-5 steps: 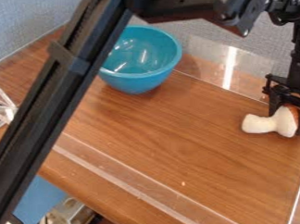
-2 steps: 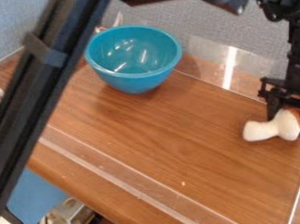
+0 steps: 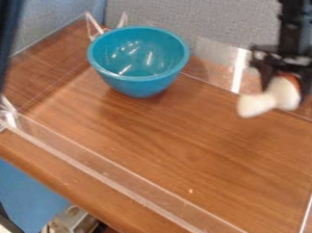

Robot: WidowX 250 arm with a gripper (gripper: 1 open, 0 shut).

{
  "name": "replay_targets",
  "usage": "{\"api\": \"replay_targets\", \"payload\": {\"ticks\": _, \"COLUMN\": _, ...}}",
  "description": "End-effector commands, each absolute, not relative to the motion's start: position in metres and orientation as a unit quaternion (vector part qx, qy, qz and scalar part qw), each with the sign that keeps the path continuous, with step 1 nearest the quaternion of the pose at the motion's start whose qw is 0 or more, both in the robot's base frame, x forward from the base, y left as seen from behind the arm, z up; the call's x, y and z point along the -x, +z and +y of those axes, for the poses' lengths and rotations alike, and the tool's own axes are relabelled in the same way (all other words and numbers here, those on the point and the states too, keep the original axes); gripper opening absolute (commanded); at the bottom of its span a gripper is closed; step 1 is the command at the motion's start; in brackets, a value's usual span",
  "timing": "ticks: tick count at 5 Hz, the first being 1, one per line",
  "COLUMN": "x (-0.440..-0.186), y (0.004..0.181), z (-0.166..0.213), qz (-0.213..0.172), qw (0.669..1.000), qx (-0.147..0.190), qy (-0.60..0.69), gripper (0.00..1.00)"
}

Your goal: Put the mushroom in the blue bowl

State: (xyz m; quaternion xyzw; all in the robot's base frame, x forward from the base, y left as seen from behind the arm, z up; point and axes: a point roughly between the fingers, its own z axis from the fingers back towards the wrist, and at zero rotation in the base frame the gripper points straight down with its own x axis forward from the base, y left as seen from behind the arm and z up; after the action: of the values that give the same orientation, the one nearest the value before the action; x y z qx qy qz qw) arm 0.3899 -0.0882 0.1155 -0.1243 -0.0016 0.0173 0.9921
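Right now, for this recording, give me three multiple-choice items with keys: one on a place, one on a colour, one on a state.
1. Where is the toy mushroom?
A) inside the bowl
B) at the gripper, to the right of the bowl in the picture
C) at the table's near left corner

2. What colour is the round bowl?
A) turquoise-blue
B) yellow
C) black

3. How does the bowl stand?
A) upside down
B) on its side
C) upright, opening upward

1: B, the pale stem hangs below the dark gripper, well away from the bowl.
2: A, its wall shows glossy turquoise-blue.
3: C, its rim is uppermost and its inside shows.
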Motion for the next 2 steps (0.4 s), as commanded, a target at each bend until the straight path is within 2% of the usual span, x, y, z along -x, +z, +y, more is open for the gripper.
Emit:
{"api": "replay_targets", "payload": {"ticks": 1, "x": -0.389, "y": 0.152, "z": -0.040, "qz": -0.062, "qw": 0.989, "qx": 0.120, "qy": 0.061, "gripper": 0.00}}
{"api": "replay_targets", "payload": {"ticks": 2, "x": -0.391, "y": 0.153, "z": 0.000, "qz": -0.081, "qw": 0.985, "qx": 0.109, "qy": 0.110, "gripper": 0.00}}
